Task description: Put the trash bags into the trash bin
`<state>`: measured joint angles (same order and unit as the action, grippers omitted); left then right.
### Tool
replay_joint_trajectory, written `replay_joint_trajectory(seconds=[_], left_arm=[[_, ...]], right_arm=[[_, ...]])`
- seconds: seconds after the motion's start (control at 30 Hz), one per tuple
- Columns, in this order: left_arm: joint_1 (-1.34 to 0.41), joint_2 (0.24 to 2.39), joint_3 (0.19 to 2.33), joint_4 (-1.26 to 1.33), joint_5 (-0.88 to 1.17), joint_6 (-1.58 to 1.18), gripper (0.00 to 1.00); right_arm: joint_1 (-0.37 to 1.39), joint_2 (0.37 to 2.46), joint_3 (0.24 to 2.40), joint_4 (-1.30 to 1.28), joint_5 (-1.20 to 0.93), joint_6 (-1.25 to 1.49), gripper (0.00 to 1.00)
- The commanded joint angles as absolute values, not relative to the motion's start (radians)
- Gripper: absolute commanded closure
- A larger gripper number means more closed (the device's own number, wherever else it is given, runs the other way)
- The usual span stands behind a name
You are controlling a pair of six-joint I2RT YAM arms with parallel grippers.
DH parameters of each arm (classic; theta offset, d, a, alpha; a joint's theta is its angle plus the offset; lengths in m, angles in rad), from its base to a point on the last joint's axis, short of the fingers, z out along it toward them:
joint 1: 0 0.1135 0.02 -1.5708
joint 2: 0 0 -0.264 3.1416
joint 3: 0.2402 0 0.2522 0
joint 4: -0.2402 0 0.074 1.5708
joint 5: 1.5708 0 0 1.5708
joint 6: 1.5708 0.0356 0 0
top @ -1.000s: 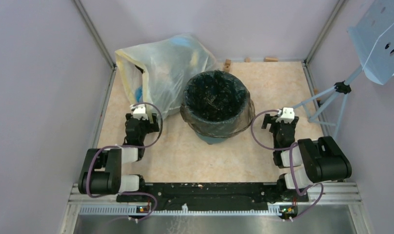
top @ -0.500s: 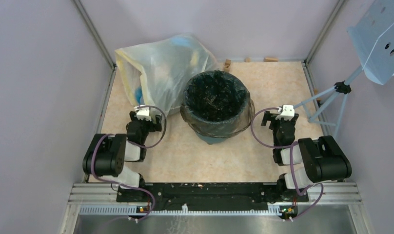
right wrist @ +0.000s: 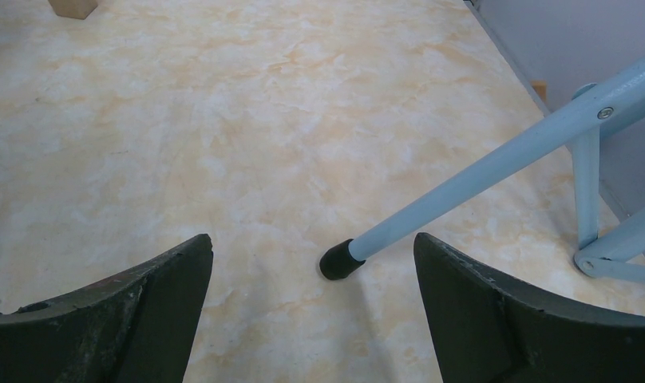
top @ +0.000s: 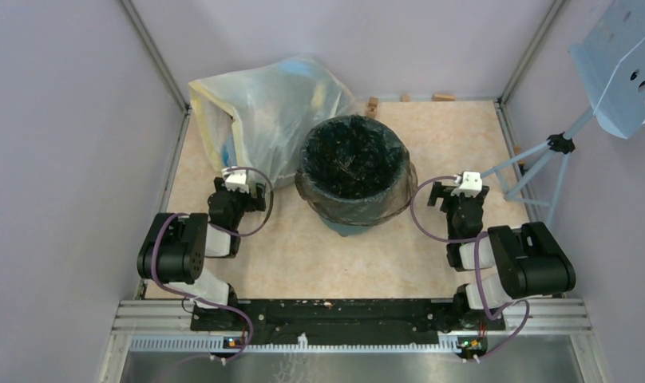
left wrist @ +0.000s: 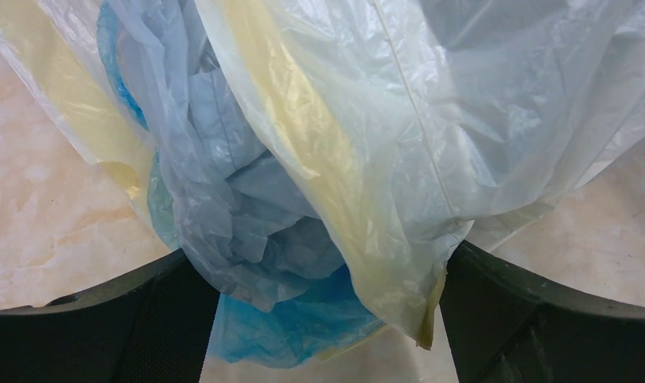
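The black trash bag (top: 353, 155) lines the teal trash bin (top: 347, 227), which stands mid-way across the bench (top: 303, 259), nearer its far edge. The left end effector (left wrist: 331, 257) gapes wide around the whitish-yellow bag (left wrist: 319, 120). The right end effector (right wrist: 313, 247) is spread apart over bare bench by the right edge.

Table (top: 327, 263): bin (top: 345, 227) at centre, trash bag (top: 351, 155) in it; large bag (top: 263, 112) just beside, behind-left; stand (top: 535, 163) right; blocks (top: 373, 104) behind.

the trash bin (top: 345, 227) stands upright near the table's (top: 303, 259) centre, teal showing only at its 6 o'clock base. the glossy black trash bag (top: 351, 155) lines it, crinkled and folded over the rim.
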<state>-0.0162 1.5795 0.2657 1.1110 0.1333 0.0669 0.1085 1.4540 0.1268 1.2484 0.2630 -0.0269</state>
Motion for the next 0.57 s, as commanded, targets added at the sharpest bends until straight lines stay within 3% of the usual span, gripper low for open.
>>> replay_joint_trajectory(seconds=[0.0,0.53], left_arm=[[-0.02,1.561,0.291,1.126,0.129,0.075,0.01],[-0.021,1.563,0.293,1.124,0.129,0.074,0.01]], right_arm=[[0.1,1.462,0.15,1.289,0.245,-0.03,0.05],[0.1,1.46,0.15,1.289,0.245,-0.03,0.04]])
